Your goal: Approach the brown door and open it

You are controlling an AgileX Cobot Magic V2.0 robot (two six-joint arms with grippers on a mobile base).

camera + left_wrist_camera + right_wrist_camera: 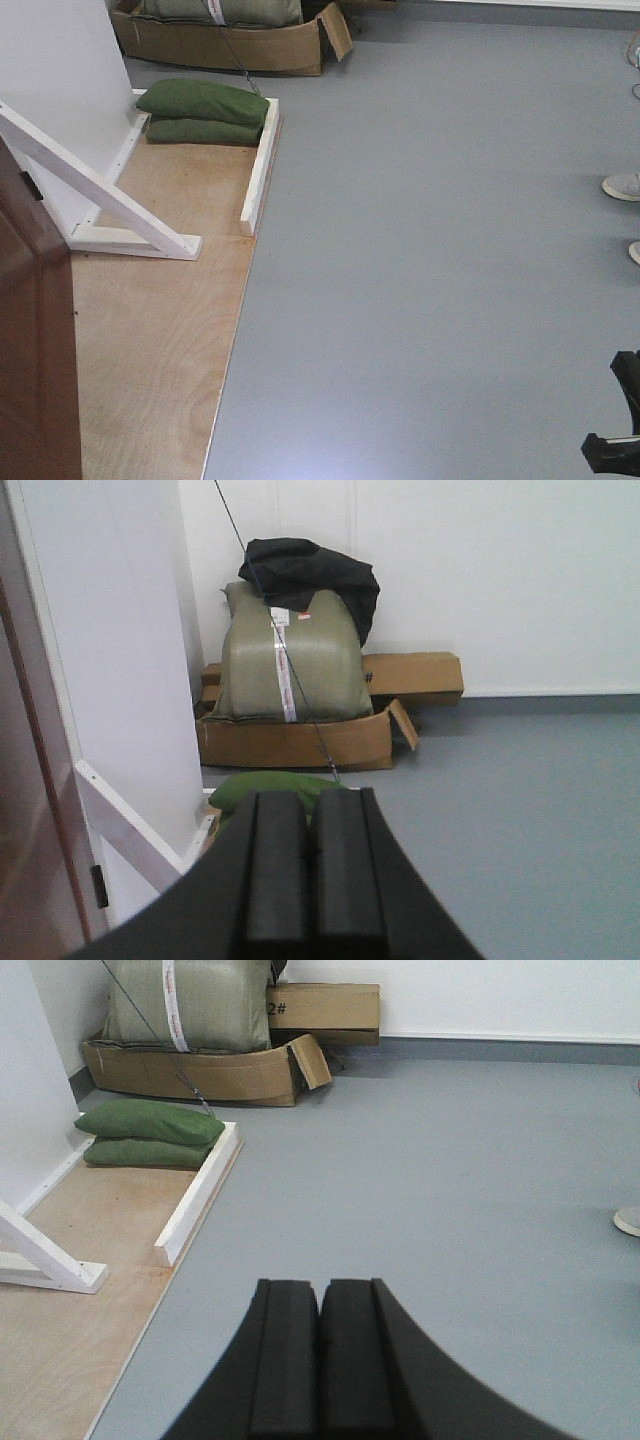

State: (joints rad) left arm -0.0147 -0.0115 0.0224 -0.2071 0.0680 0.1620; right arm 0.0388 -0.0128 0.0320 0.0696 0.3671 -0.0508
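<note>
The brown door stands at the far left of the front view, on a plywood base. A blurred strip of it also shows at the left edge of the left wrist view. No handle is in view. My left gripper is shut and empty, pointing past the white door frame toward the boxes. My right gripper is shut and empty above the grey floor. Part of a black arm shows at the front view's bottom right.
White frame braces and a white rail sit on the plywood board. Green sandbags lie at its far end. Cardboard boxes with a sack line the back wall. Someone's shoes are at the right.
</note>
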